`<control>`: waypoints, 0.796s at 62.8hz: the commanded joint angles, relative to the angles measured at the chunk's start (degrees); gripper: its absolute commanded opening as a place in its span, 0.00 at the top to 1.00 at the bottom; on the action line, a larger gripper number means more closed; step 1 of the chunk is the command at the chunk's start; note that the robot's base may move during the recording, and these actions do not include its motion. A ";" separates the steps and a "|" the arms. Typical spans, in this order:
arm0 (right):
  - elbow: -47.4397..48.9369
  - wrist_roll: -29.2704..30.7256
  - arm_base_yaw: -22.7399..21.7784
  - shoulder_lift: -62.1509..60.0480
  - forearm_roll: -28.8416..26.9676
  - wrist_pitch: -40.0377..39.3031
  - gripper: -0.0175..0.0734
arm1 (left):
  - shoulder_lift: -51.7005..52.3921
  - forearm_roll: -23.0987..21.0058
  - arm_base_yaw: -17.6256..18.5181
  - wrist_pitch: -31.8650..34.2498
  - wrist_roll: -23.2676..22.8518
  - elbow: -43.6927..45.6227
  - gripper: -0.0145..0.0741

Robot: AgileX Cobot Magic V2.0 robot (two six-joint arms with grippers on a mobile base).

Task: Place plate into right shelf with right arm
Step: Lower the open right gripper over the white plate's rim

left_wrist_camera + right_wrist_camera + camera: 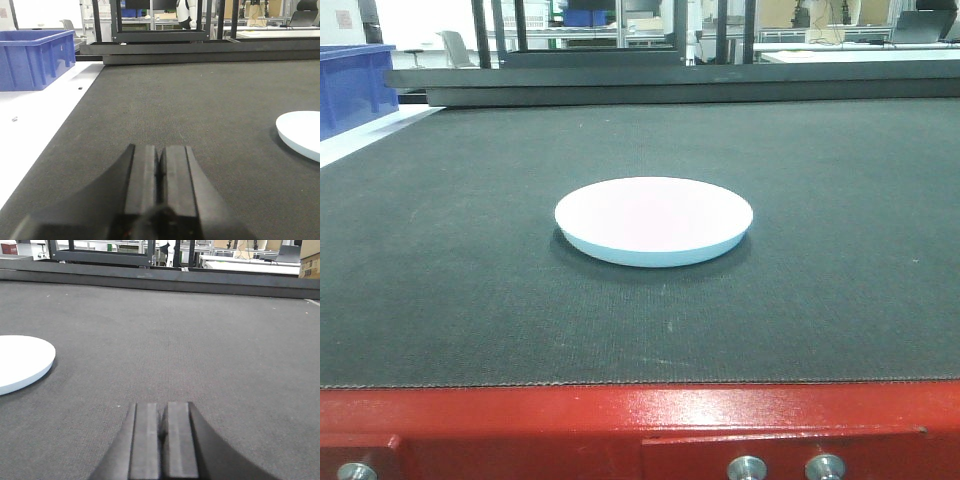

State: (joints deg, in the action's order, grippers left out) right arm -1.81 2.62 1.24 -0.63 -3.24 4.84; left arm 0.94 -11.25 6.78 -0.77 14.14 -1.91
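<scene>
White plate [653, 220] flat on dark mat [440, 300], apart to left of closed right gripper [163, 412].
Whole in front view, cropped in wrist views; left gripper [160, 155] likewise pressed closed.

I see a lab or workshop from here: a blue plastic crate [355, 85] at ten o'clock, black metal frames [590, 57] at twelve, and white workbenches [850, 47] with gear at one.
</scene>
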 commanded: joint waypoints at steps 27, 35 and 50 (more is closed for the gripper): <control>0.56 0.48 -0.18 -0.77 0.55 -4.84 0.75 | 0.67 -0.12 0.43 5.10 -0.14 -0.34 0.89; 0.56 0.48 -0.18 -0.77 0.55 -5.92 0.75 | 0.67 -0.12 0.43 5.10 -0.14 -0.34 0.89; 5.37 0.21 -0.18 -0.46 0.55 -6.68 0.75 | 0.67 -0.12 0.43 5.10 -0.14 -0.34 0.89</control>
State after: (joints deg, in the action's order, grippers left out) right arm -1.18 2.62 1.24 -0.63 -3.24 3.50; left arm 0.94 -11.25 6.78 -0.77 14.14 -1.91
